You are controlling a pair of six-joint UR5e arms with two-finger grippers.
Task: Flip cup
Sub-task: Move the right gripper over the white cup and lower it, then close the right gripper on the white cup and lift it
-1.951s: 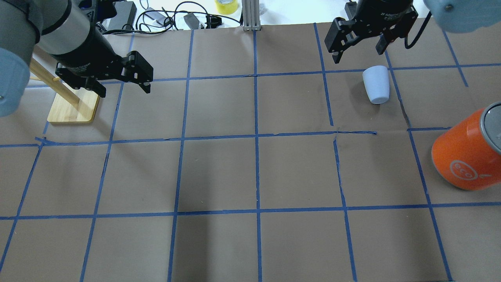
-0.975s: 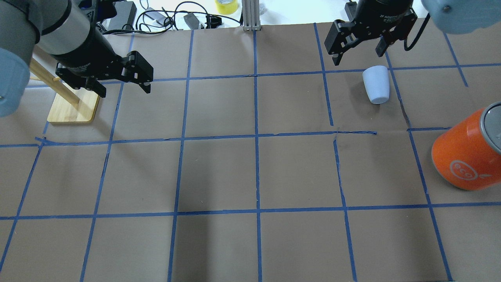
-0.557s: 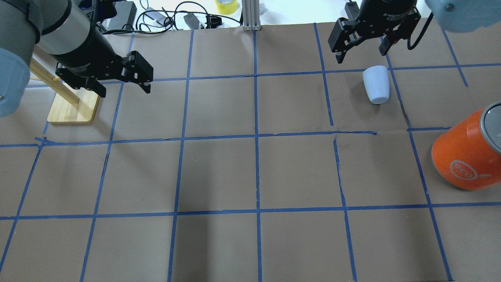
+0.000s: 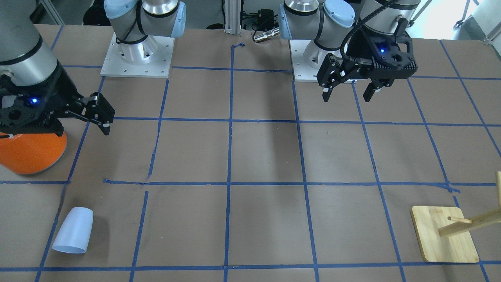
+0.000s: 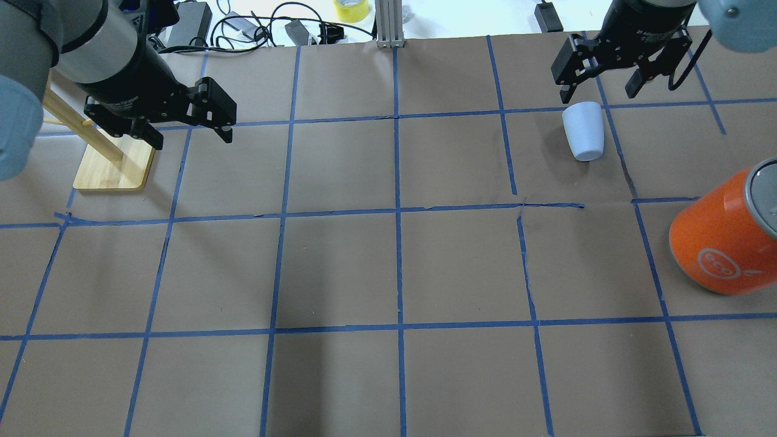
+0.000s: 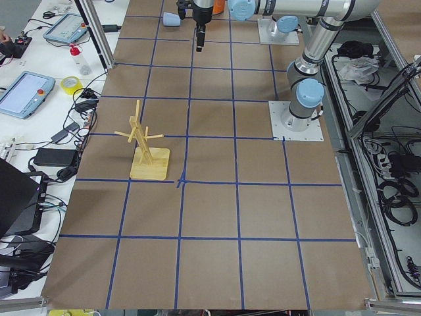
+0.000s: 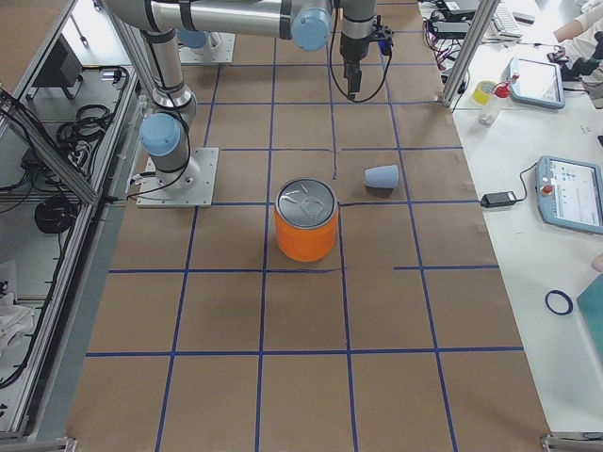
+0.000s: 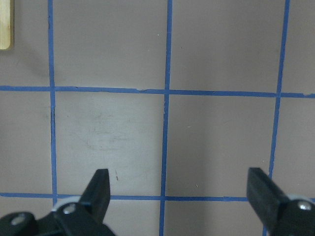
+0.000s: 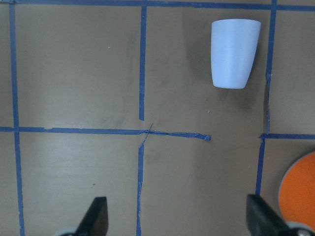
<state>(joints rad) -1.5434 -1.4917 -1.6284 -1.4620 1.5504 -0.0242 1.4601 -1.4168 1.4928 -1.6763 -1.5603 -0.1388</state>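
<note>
Since a moment ago the right gripper [image 5: 598, 96] has slid toward 3 o'clock in the overhead view, while the cup [image 5: 583, 130] has not stirred. Brown paper gridded with blue tape covers the flat table [image 5: 340, 267]. An orange can [image 5: 716, 243] stands at 4 o'clock from the cup, well apart, so it should not crowd a grasp. Far off at 9 o'clock, the left gripper [image 5: 193, 141] hangs wide open and empty beside a wooden stand [image 5: 112, 170]. The right gripper, likewise spread wide and holding nothing, is the nearer. The cup lies on its side at about 7 o'clock from it, with its long axis running 12 to 6 and its rim at 12. The fingers span 9 to 3, so they would likely close across its width.
</note>
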